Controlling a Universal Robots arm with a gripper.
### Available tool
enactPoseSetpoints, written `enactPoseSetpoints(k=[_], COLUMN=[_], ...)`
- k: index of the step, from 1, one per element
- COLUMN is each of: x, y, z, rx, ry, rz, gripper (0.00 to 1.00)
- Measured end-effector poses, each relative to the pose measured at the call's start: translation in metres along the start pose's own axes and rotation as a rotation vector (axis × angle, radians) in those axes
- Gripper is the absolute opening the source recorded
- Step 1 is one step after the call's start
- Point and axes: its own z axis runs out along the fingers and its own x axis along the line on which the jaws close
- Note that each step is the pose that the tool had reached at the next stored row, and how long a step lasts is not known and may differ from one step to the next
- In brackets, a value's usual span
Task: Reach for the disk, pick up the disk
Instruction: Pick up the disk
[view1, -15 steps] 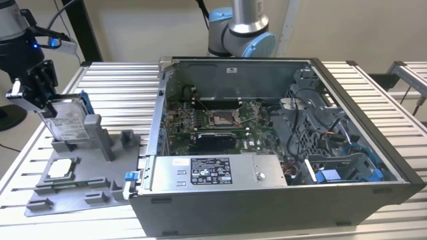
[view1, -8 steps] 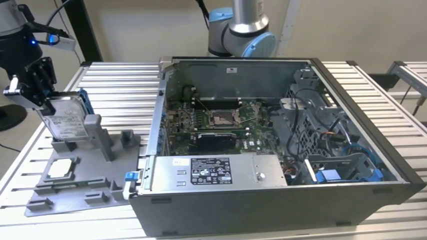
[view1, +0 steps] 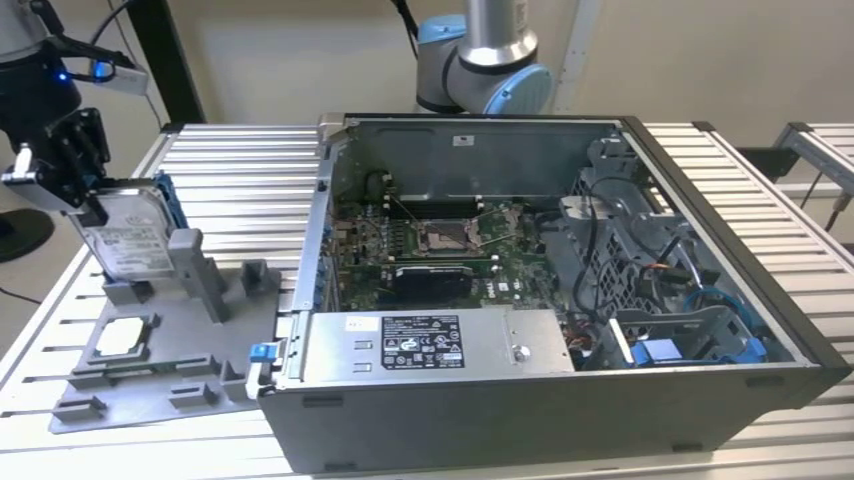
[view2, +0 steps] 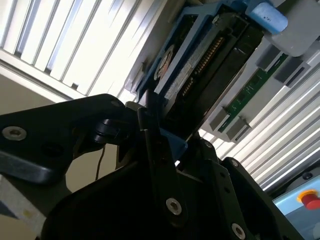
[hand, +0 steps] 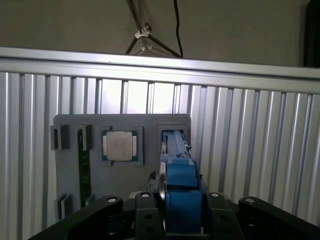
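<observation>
Disk (view1: 127, 235) stands on edge over the far corner of the grey fixture tray (view1: 147, 395) in the exterior view. Its long axis is close to vertical and its labelled face is turned toward the camera. Its lower end is at one of the tray's slot blocks, though whether it rests there cannot be told. The gripper (view1: 91, 200) reaches in from the side of the tray away from the case, its fingers clenched on the disk's upper part. A tall post (view1: 187, 270) of the tray rises just beside the disk, between it and the case. A processor chip (view1: 120, 335) lies flat in the tray nearer the camera, and the silver power-supply box (view1: 427, 340) sits inside the case, well apart. All stand on the slatted tabletop (view1: 227, 180). In the second wrist view, the disk's (view2: 200, 65) connector edge points up toward the camera. Dark fingers (view2: 150, 145) are pressed against its blue frame, and a green memory strip (view2: 250, 90) stands in the tray beyond. In the first wrist view, the disk (hand: 177, 150) appears edge-on, its long axis running toward the tray (hand: 70, 125), where the chip (hand: 120, 146) lies beside it.
</observation>
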Motion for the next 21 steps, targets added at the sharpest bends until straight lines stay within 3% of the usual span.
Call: enactPoseSetpoints(k=[6,21], x=[0.0,0.0], y=[0.0,0.0], z=[-0.0047,-0.0061], rx=[0.0001,0.0], ry=[0.0,0.0005], rz=[0.0,0.0], gripper=[0.0,0.0])
